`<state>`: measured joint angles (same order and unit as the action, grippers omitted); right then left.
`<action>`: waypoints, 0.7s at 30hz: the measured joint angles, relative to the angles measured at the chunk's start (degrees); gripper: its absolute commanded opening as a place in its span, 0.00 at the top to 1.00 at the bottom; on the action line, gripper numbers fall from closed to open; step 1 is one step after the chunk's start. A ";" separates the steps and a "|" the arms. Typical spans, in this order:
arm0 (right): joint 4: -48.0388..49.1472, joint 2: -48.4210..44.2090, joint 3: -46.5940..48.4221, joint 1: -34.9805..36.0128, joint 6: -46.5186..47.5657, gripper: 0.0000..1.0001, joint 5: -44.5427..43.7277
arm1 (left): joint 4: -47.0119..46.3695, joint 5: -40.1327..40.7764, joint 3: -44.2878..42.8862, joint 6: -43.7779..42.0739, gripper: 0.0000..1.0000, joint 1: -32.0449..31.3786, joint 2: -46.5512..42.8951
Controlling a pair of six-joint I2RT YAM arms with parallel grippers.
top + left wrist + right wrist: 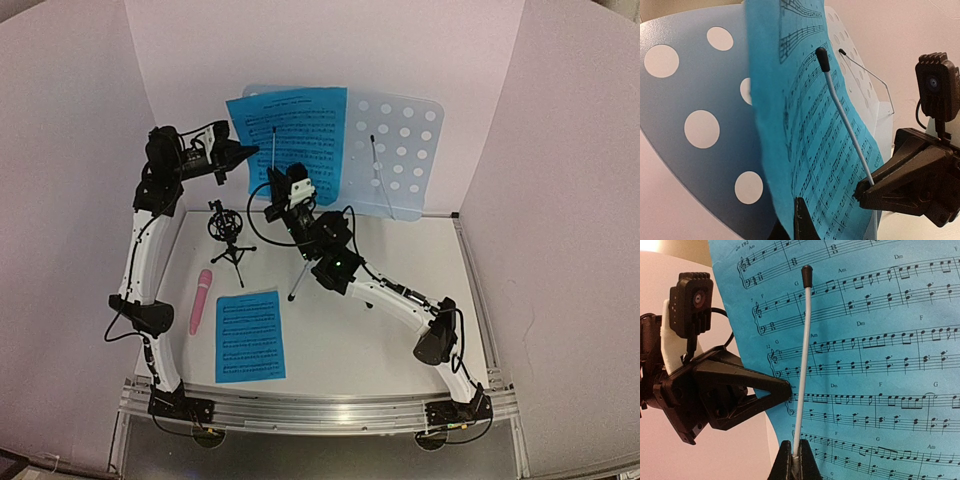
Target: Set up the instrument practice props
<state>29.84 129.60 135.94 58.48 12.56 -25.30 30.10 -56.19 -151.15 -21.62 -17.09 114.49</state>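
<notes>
My left pincer [248, 151] is clenched on the left edge of the blue sheet [300, 130] that leans against the left half of the music stand [405, 140]. My right pincer [792, 460] is clamped on the base of the stand's thin wire arm [802, 365], which stands upright across the sheet's face. In front of the stand, the second sheet [250, 335] lies flat on the surface [340, 350]. The pink microphone [200, 300] lies just left of it, and the small black mic holder [228, 228] stands closer to the stand.
</notes>
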 measured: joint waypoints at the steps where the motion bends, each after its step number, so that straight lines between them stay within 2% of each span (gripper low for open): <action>1: 0.01 0.00 0.00 0.00 0.00 1.00 0.00 | 0.03 0.16 0.00 -0.26 1.00 -0.12 0.01; 21: 0.01 0.00 0.00 0.00 -0.04 1.00 -0.02 | -0.61 3.62 0.00 -2.65 1.00 -0.39 0.03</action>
<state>29.85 129.60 135.94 58.48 12.51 -25.32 29.50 -52.57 -151.15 -24.27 -17.47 114.52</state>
